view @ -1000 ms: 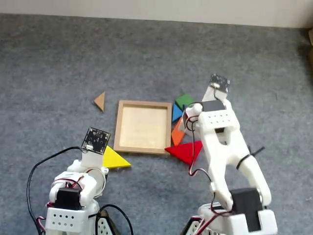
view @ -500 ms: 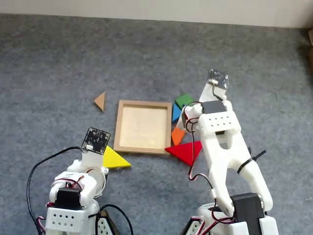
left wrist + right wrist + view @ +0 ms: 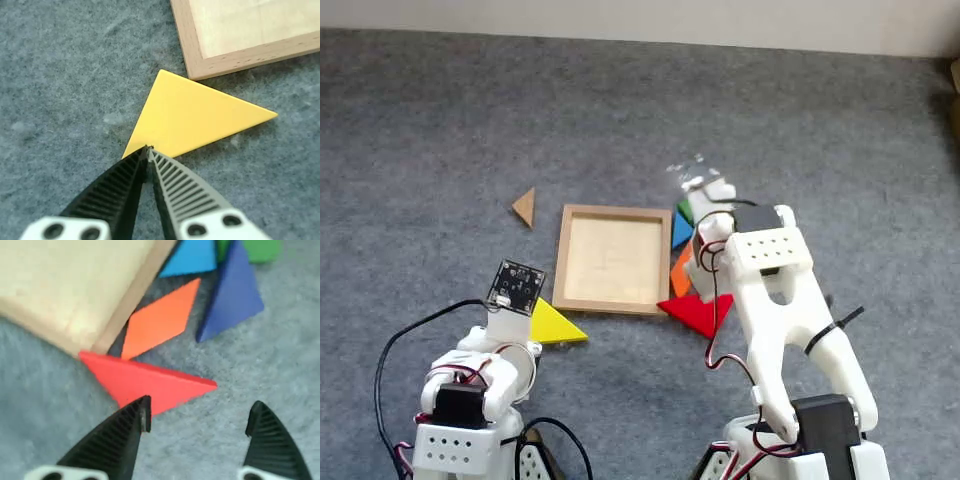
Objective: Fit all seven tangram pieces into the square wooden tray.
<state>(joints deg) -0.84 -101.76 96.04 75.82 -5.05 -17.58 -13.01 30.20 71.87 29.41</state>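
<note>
From above, the right arm (image 3: 775, 290) covers parts of the orange piece (image 3: 680, 272) and red triangle (image 3: 695, 310).

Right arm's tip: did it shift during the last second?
Barely. The right arm turned its gripper almost on the spot, beside the wooden tray.

We see soft, even light over the grey carpet (image 3: 440, 120), bright enough and without glare. Shadows are faint: a thin dark edge lies under the yellow triangle (image 3: 195, 117) and along the wooden tray (image 3: 192, 45) rim. In the high view the far end of the right arm (image 3: 705, 190) smears into a pale streak. In the right wrist view the red triangle (image 3: 150, 380) looks soft; the left wrist view is crisp.
</note>
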